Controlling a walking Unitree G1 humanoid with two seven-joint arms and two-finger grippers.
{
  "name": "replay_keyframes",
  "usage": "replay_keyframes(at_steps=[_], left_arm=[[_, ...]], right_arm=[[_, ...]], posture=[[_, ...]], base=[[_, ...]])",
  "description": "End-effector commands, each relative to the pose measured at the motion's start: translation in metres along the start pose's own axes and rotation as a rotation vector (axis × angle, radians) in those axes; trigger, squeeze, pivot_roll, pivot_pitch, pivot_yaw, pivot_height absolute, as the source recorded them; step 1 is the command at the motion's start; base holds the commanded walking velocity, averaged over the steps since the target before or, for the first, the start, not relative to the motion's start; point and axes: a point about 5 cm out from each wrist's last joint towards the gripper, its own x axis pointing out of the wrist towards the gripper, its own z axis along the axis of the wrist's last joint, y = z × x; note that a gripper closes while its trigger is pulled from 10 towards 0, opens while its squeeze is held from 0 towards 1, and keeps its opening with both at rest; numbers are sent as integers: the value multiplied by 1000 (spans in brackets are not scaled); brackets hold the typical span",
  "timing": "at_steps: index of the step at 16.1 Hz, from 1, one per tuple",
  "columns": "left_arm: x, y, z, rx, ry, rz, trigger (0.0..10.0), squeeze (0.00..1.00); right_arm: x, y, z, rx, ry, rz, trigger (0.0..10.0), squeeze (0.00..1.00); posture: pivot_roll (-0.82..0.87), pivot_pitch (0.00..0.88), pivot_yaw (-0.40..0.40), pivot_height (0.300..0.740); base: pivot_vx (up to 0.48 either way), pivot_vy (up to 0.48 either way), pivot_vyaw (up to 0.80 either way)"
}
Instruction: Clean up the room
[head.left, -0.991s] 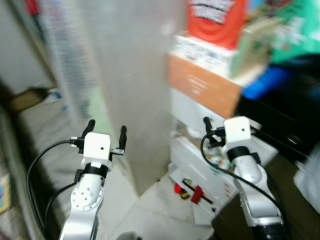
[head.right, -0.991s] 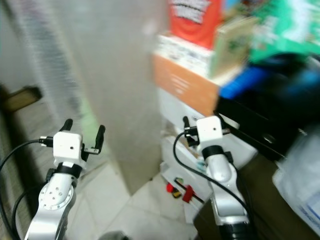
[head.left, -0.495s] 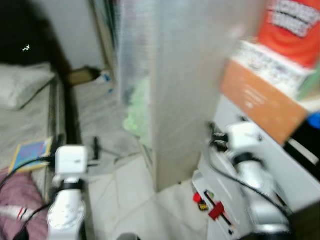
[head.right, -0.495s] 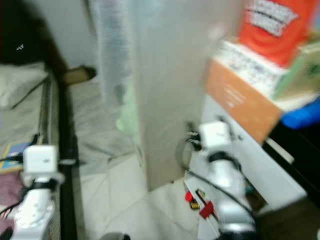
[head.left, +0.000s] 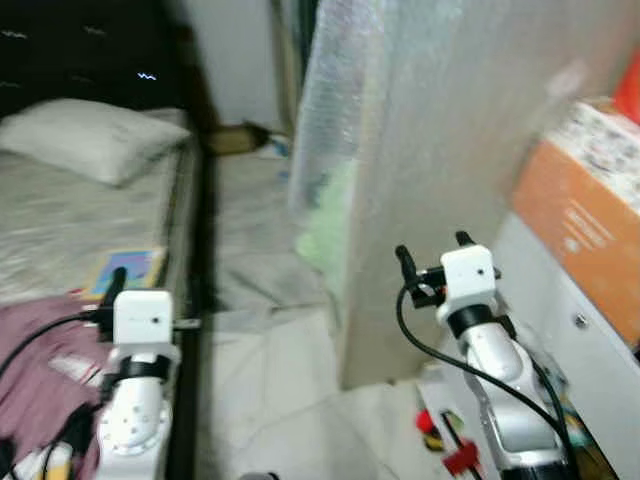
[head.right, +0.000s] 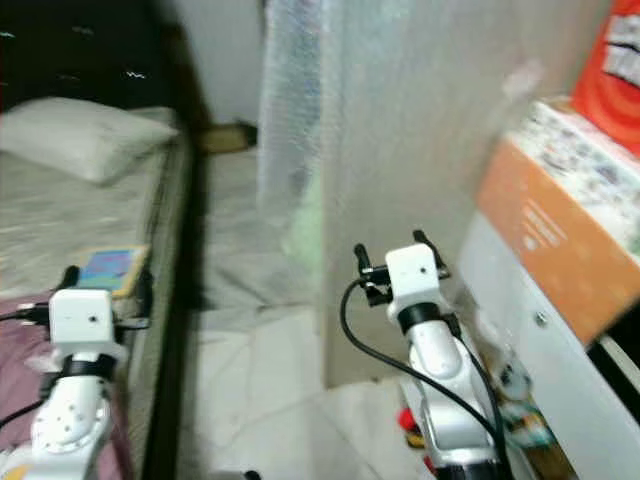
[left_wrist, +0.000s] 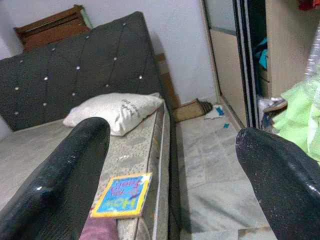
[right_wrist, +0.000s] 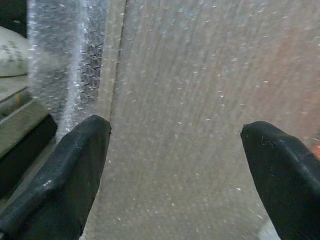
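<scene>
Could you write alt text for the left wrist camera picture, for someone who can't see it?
Two open black gripper fingers frame a bed with a dark studded headboard, a white pillow and a colourful book near the mattress edge; a tiled floor runs alongside.

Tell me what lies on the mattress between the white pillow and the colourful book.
Nothing: in the left wrist view, bare mattress separates the white pillow from the colourful book.
</scene>
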Motion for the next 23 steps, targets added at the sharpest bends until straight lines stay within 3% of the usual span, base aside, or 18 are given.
replay_keyframes(at_steps=[1,18,23], left_arm=[[1,2,3,10,-7,1,10000,0],[4,-5,5,-5,-7,-13,10000,0],[4,-5,5,-6,-6,-19,10000,0]], right_arm=[[0,-1,3,4,-9,3,10000,0],[4,11,8,48,-32,54,10000,0],[3,20,11,137,-40,113,10000,0]], posture=[[-49,0,4,740],[-46,12,3,740],[-45,14,4,740]], base=[[0,0,800],[0,0,800],[0,0,800]])
